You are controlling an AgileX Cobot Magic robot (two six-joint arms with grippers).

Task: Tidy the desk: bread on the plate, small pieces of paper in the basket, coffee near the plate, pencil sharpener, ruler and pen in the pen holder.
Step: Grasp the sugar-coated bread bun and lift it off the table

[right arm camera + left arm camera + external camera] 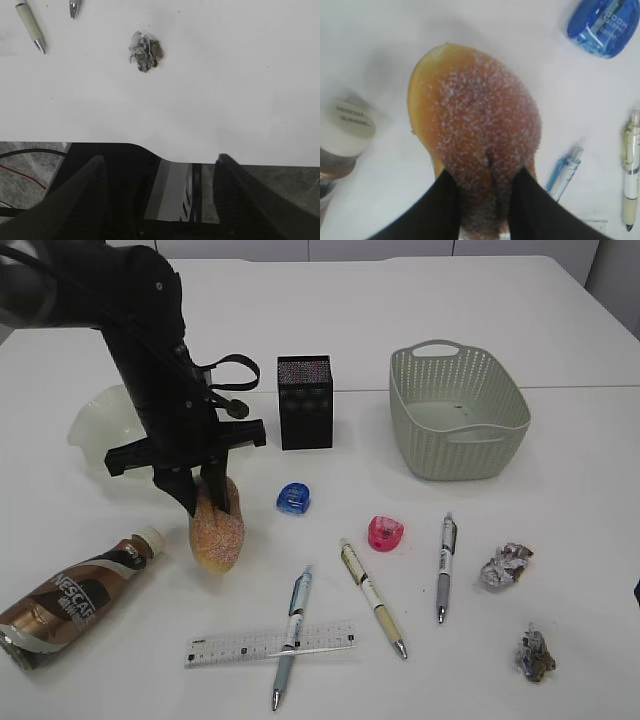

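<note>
A: Nearest row, left to right?
B: Coffee bottle (pixel 68 598) lying on its side at near left; ruler (pixel 270 643) with a blue pen (pixel 291 634) lying across it; a cream pen (pixel 371 596) and a grey pen (pixel 444 567) to the right; two small paper wads (pixel 506 566) (pixel 534 653) at near right.

A: Middle row?
B: Bread (pixel 216 524), a sugared roll held up off the table. The left gripper (pixel 203 499) straddles its far end, both fingers (pixel 445 210) pressed into the crust: clenched on the bread, already lifted. A blue sharpener (pixel 294 499) and a pink sharpener (pixel 385 532) lie to the right.

A: Far row?
B: Plate (pixel 92 420) at far left, partly behind the arm; black pen holder (pixel 304 401) at centre; basket (pixel 456 410) at right.

A: The right gripper (pixel 160 172)?
B: Spread wide and holding nothing, hovering at the near table edge, well apart from the wad (pixel 145 51) in its view.

A: Risks from here?
B: The grasp sits at one end of a soft roll, so the free end may sag or pivot during the carry and the roll could slip out. Squeezing harder may crush it. The coffee bottle's cap lies close by; a low leftward carry could knock it rolling.
</note>
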